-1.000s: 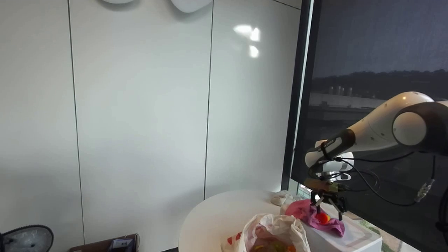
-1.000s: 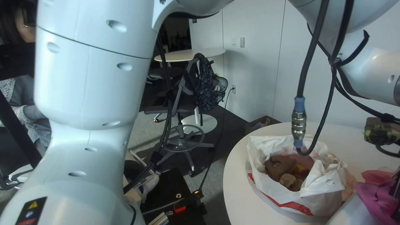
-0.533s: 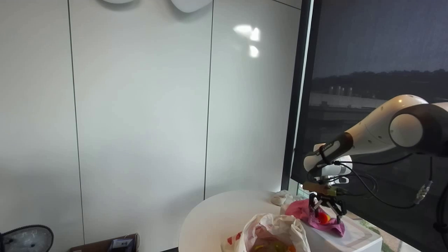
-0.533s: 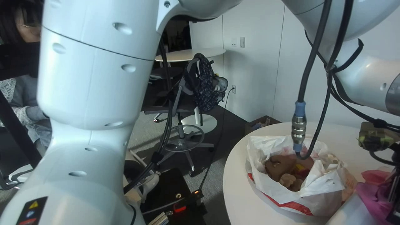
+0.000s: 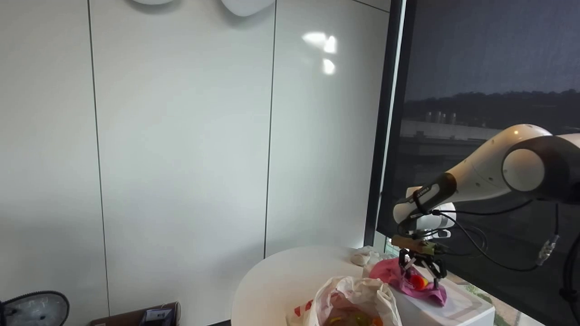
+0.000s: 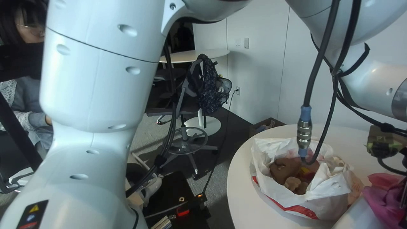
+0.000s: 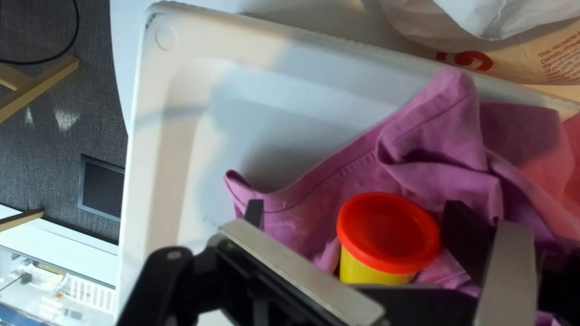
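Straddling a red-lidded yellow tub, the hand had its jaws spread wide. I couldn't see into the tub, which rested on a rumpled purple cloth atop a white plastic box. Beside the box on the counter, a white carrier bag gaped with brown things and something yellow showing inside.

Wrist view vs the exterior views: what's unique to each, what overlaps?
Wrist view only: the floor grille and the fine print on the bag.

Exterior views only: the backpack, the robot arm and the brown things inside the bag.

Shared: the bag, the white box, the purple cloth lying on it, and the pincer. The red-lidded tub on the cloth, between the pincer's open jaws, shows in the wrist view and in an exterior view.
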You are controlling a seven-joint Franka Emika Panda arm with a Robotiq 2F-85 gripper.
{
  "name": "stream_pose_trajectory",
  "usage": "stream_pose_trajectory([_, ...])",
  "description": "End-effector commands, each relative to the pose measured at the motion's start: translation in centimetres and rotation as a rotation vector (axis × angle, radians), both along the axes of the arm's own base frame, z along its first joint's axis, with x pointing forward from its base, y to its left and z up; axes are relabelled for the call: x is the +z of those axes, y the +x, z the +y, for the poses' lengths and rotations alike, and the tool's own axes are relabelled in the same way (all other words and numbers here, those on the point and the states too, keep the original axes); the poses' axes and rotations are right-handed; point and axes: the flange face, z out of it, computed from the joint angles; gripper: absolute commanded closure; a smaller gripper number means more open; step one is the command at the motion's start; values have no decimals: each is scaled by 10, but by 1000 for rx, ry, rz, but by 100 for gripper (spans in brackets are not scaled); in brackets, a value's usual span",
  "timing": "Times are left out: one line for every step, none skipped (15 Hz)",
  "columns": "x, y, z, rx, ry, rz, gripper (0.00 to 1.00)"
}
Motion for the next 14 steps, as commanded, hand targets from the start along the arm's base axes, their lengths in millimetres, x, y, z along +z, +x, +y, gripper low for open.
stream_pose_trajectory([-8, 6, -6, -7, -41, -43, 0])
stream_pose_trajectory([-11, 7, -7, -9, -45, -56, 0])
stream_pose_trajectory([-13, 9, -9, -10, -55, -76, 0])
stream_pose_trajectory([-15, 11, -10, -3, -62, -102, 0])
stream_pose_trajectory([-16, 13, -12, 1, -73, -133, 0])
stream_pose_trajectory([-16, 14, -13, -1, -76, -152, 0])
stream_pose_trajectory([-17, 15, -15, 1, -86, -173, 0])
stream_pose_trajectory([-14, 15, -16, 6, -88, -185, 25])
stream_pose_trajectory([-12, 13, -16, 7, -89, -193, 25])
stream_pose_trajectory([-9, 11, -16, 13, -88, -199, 32])
stream_pose_trajectory([-3, 9, -15, 19, -81, -197, 42])
stream_pose_trajectory([2, 6, -15, 20, -73, -191, 49])
stream_pose_trajectory([7, 4, -14, 21, -63, -187, 57])
stream_pose_trajectory([12, 2, -14, 19, -64, -181, 64])
